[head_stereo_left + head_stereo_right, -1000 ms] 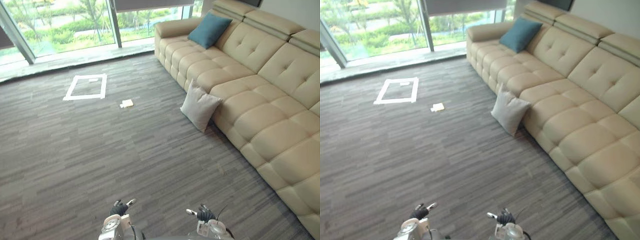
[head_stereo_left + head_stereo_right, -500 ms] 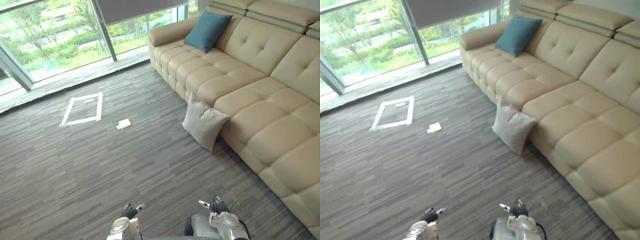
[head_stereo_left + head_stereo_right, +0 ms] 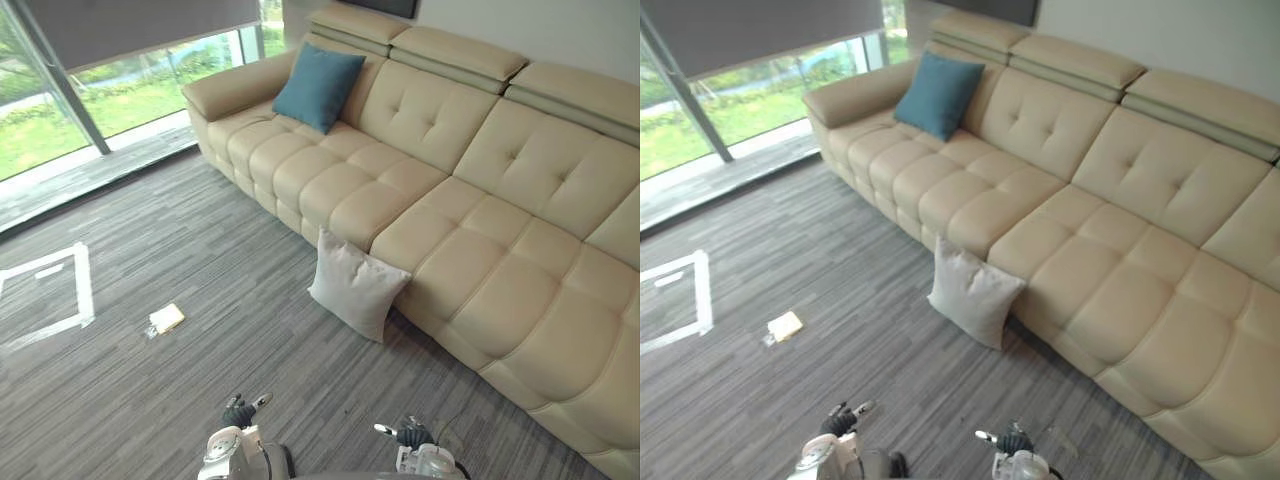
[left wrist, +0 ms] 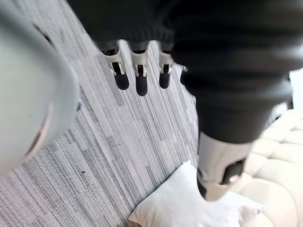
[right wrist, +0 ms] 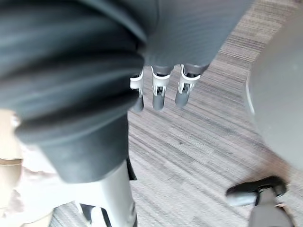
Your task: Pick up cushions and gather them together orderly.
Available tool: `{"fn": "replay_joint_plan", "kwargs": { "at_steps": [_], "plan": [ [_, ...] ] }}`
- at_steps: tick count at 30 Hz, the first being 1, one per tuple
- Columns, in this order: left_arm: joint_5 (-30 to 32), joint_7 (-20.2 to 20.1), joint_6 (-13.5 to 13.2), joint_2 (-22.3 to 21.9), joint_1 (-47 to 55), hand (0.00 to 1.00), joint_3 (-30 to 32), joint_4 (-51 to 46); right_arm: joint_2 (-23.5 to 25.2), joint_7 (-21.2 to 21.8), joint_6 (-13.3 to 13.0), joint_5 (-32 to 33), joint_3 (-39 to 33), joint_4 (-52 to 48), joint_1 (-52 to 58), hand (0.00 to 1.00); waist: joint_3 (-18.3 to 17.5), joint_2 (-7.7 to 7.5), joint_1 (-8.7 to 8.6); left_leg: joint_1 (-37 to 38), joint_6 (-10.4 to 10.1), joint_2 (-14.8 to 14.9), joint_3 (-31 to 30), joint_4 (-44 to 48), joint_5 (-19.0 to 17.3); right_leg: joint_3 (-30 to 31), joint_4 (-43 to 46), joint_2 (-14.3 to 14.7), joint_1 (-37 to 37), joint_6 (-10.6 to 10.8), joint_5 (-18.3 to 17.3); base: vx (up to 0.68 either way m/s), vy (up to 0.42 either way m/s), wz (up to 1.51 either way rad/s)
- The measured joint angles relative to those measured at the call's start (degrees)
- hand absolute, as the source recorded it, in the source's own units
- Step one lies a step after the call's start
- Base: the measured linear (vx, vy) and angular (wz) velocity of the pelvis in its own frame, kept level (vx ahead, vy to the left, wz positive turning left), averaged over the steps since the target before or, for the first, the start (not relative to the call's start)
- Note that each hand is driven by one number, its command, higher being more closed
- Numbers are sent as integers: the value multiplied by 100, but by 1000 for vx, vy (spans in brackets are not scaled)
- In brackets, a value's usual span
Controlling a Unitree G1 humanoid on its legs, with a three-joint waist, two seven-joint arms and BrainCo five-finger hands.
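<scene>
Well ahead of the left hand (image 3: 238, 412) and right hand (image 3: 412, 434), fingers relaxed and empty, a white square fabric cushion (image 3: 355, 288) leans on a beige leather sofa (image 3: 480, 290). Approach stage, seemingly; next, step nearer before reaching.

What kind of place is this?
Likely a living room or lounge: a long beige sofa with a blue cushion on it, a white cushion on the carpet leaning against its front, and a floor-to-ceiling window.
</scene>
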Motion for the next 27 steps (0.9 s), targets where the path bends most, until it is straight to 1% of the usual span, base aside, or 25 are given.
{"fn": "replay_joint_plan", "kwargs": {
  "at_steps": [1,2,3,4,5,6,7,8,9,10,12,13,14,15,16,17,18,19,20,21,23,24,25,26,27],
  "plan": [
    [0,8,43,-3,-45,0,-107,69,-31,1,-56,2,-2,-148,34,0,70,87,-12,540,41,-6,76,-285,-26,-422,554,-2,-425,-185,-91,395,164,-23],
    [0,11,41,-1,-40,0,-149,67,-36,2,-66,2,-2,-168,32,0,69,104,-4,719,51,-6,114,-436,-32,-608,584,-25,-609,-270,-133,355,144,-22],
    [1,13,45,9,-28,0,-203,89,-46,3,-88,2,-4,-194,8,0,91,133,-4,929,51,-7,140,-689,-32,-902,461,-55,-812,-484,-249,310,76,-4],
    [3,15,54,1,-61,0,-244,168,-59,3,-112,-1,-82,-225,-11,0,101,134,-43,1248,55,-12,128,-1022,-37,-1342,10,-110,-1086,-668,-358,261,30,4],
    [3,13,64,-1,-65,0,-260,174,-62,4,-117,0,-117,-228,-17,0,102,131,-47,1319,47,-14,124,-1110,-44,-1447,-170,-110,-1164,-699,-372,365,0,11],
    [21,10,73,-19,-71,0,-305,174,-82,4,-123,0,-206,-235,-41,0,113,124,-79,1480,-18,-4,107,-1280,-98,-1698,-826,-86,-1378,-754,-346,347,-69,12],
    [94,-5,74,-60,-76,0,-319,174,-124,3,-120,2,-290,-227,-59,0,143,117,-105,1566,-134,-8,92,-1291,-251,-1794,-1799,-13,-1431,-829,-98,331,-97,13],
    [111,-11,73,-64,-74,0,-320,181,-127,2,-121,2,-330,-221,-57,0,143,115,-113,1603,-177,-22,88,-1283,-308,-1794,-2086,6,-1428,-862,15,354,-143,16],
    [128,-22,74,-83,-69,0,-313,186,-144,2,-119,12,-389,-210,-43,0,154,84,-153,1774,-243,-87,-1,-1285,-469,-1748,-2515,17,-1395,-1082,522,408,-161,17],
    [232,-32,64,-204,-64,0,-309,216,-291,2,-117,0,-426,-199,-86,0,146,296,-237,1962,-246,25,-54,-1272,-538,-1818,-2271,92,-1303,-1324,362,442,-148,15],
    [326,-68,72,-242,-62,0,-472,261,-423,-9,-87,2,-457,-160,-113,0,154,461,-284,1893,-290,100,-85,-927,-440,-1846,-2044,87,-1279,-1368,23,496,-179,16],
    [343,-65,76,-241,-56,0,-475,277,-457,-8,-87,7,-511,-196,-114,0,155,527,-377,1571,-357,240,-279,-94,-409,-1963,-2022,86,-1141,-1385,-151,440,-191,24],
    [344,-56,76,-238,-57,0,-468,276,-454,-8,-86,7,-526,-194,-108,0,145,543,-395,1443,-458,284,-351,232,-352,-1986,-2037,84,-1086,-1400,-190,509,-241,27],
    [342,-56,79,-239,-69,0,-466,234,-456,-10,-62,7,-548,-183,-77,0,166,534,-395,921,-1012,471,-563,1431,-11,-2051,-2181,126,-818,-1445,-290,392,-166,1],
    [341,-76,72,-200,-55,0,-468,119,-451,-15,-31,14,-536,-180,-67,0,240,527,-356,406,-1347,748,-641,2679,336,-2037,-2445,251,-437,-1525,-344,460,-180,-11],
    [338,-73,71,-201,-48,0,-459,87,-443,-19,-29,23,-532,-176,-68,0,249,540,-346,297,-1314,853,-606,2955,318,-2017,-2541,296,-306,-1538,-352,353,-83,-42],
    [337,-63,68,-201,-29,0,-461,24,-424,-37,-28,44,-493,-174,-53,0,261,536,-342,47,-1111,1035,-431,3359,197,-1933,-2797,377,41,-1565,-368,269,-33,-42],
    [337,-64,67,-203,-15,0,-462,7,-416,-38,-25,44,-486,-167,-43,0,260,527,-337,-42,-1004,1084,-322,3363,121,-1872,-2896,391,160,-1566,-369,318,-12,-67],
    [331,-57,61,-203,24,0,-460,-48,-380,-51,-21,53,-491,-162,-27,0,267,493,-320,-181,-759,1145,-54,3029,-46,-1694,-3113,391,408,-1562,-366,279,44,-80],
    [331,-52,47,-203,18,0,-457,-83,-362,-59,-21,56,-492,-161,-22,0,271,485,-282,-327,-611,1124,5,2483,-153,-1491,-3253,390,519,-1551,-361,330,115,-113],
    [330,-45,27,-202,14,0,-454,-100,-332,-72,-20,56,-490,-159,-32,0,275,471,-232,-491,-566,993,-210,1511,-189,-1118,-3347,385,612,-1477,-366,302,184,-105],
    [330,-44,18,-202,11,0,-457,-94,-323,-91,-25,54,-486,-149,-30,0,270,464,-217,-594,-563,832,-606,815,-161,-839,-3360,370,619,-1353,-406,387,351,-111],
    [328,-42,-1,-203,7,0,-459,-65,-336,-113,-30,55,-457,-146,-27,0,265,473,-221,-618,-541,692,-986,207,54,-604,-3312,372,612,-1185,-483,312,308,-109],
    [328,-43,-12,-203,7,0,-466,-45,-356,-116,-36,54,-413,-148,-23,0,248,499,-222,-620,-508,673,-1106,-39,249,-518,-3281,392,597,-1110,-526,317,412,-101],
    [326,-32,-26,-158,-41,0,-458,63,-350,-115,-30,52,-261,-46,-30,0,162,368,-212,-554,-729,562,-1042,-17,444,-209,-3206,309,588,-879,-640,184,246,-67]
  ]
}}
